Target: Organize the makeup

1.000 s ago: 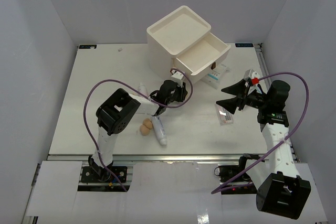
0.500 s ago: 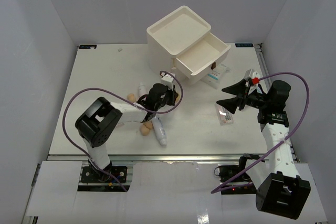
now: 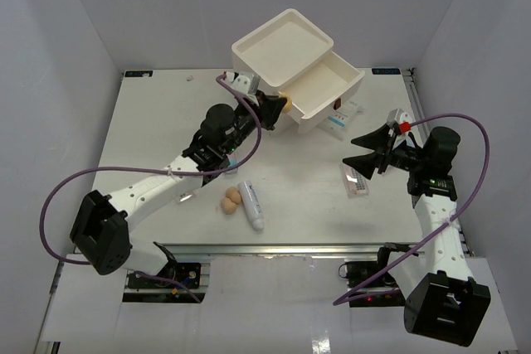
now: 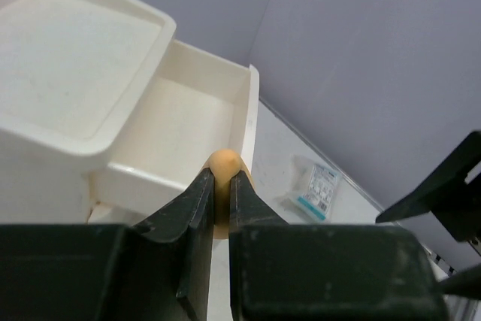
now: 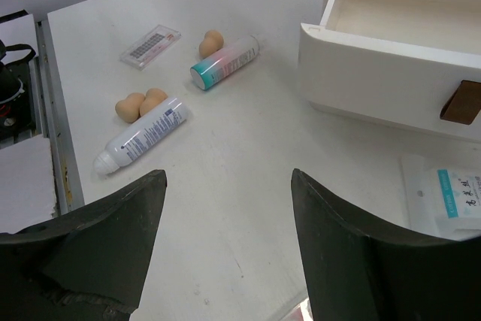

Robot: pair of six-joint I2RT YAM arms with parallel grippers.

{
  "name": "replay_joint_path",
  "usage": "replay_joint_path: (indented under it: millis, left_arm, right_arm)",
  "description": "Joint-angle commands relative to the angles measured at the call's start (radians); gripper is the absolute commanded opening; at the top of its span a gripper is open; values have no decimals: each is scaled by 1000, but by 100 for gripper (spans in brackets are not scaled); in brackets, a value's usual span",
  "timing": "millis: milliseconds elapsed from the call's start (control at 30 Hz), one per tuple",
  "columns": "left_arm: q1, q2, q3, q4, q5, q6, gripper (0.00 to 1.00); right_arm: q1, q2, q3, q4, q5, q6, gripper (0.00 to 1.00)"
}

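My left gripper [image 3: 278, 107] is shut on a tan egg-shaped sponge [image 4: 225, 162], holding it at the front left corner of the open drawer [image 3: 325, 89] of the white box [image 3: 282, 46]. Two more sponges [image 3: 232, 198] lie beside a white tube [image 3: 251, 205] on the table. In the right wrist view a pink-labelled tube with a teal cap [image 5: 225, 62] lies next to another sponge [image 5: 212, 41] and a flat sachet [image 5: 150, 45]. My right gripper [image 3: 358, 149] hangs open and empty above a sachet [image 3: 357, 181].
A blue-printed sachet [image 3: 340, 124] lies by the drawer's right side, also in the left wrist view as the sachet [image 4: 319, 189]. The drawer has a brown handle [image 5: 460, 101]. Purple cables loop from both arms. White walls enclose the table.
My left gripper closed on a sponge near the tubes, then the arm lifted it and swung forward to the open drawer. The right arm has not moved.
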Motion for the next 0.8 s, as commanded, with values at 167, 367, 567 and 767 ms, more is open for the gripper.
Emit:
replay_joint_path:
  millis: [167, 367, 567, 767]
  left_arm:
    - [2, 388, 450, -171, 38, 69, 11]
    - [2, 566, 678, -261, 5, 70, 47]
    - [0, 579, 758, -288, 11, 47, 73]
    - [0, 513, 760, -316, 38, 55, 75]
  right_arm:
    - [-8, -5, -8, 30, -6, 3, 74]
    - [-8, -5, -8, 30, -13, 5, 74]
    - [-8, 1, -9, 28, -29, 9, 76]
    - [-6, 7, -17, 21, -94, -23, 77]
